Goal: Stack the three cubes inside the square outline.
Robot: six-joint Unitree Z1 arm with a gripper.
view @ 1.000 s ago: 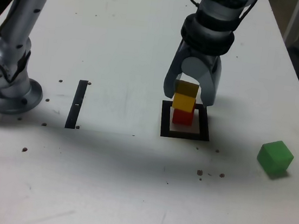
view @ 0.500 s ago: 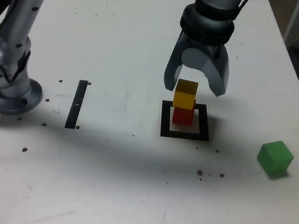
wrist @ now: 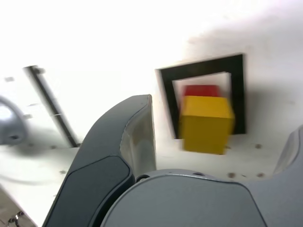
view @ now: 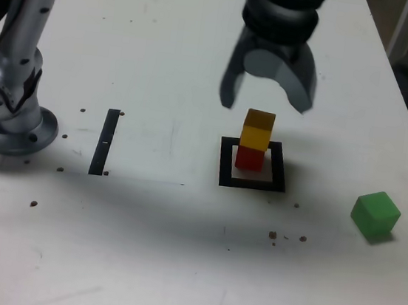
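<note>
The whole table (view: 140, 249) is taken in only by the exterior view, where the green cube (view: 376, 214) is seen lying well apart from the square outline (view: 252, 181), toward the exterior view's right and nearer the camera; this cube is not shown in the wrist view. The arm's base (view: 11, 118) at the exterior view's left and the narrow black strip (view: 105, 141) between base and outline are also set out plainly there, whereas in the wrist view the strip (wrist: 49, 106) appears only as a thin blurred line.

The gripper (view: 267, 93) is held above the stack with its 2 fingers spread wide and nothing between them. It is pointed downward at the table.

The yellow cube (view: 257, 130) is seated on the red cube (view: 249, 158), and both stand inside the outline, so the stack's long axis runs straight up. From above, in the wrist view, the yellow cube (wrist: 206, 124) is shown covering most of the red cube (wrist: 201, 90), of which only 1 narrow band is left visible, and it also hides part of the outline's (wrist: 203, 66) frame.

The wrist view is blurred, and much of it is blocked by the gripper's own dark finger (wrist: 111, 161) and grey body. In the exterior view the gripper's upper part is cut off by the picture's edge.
</note>
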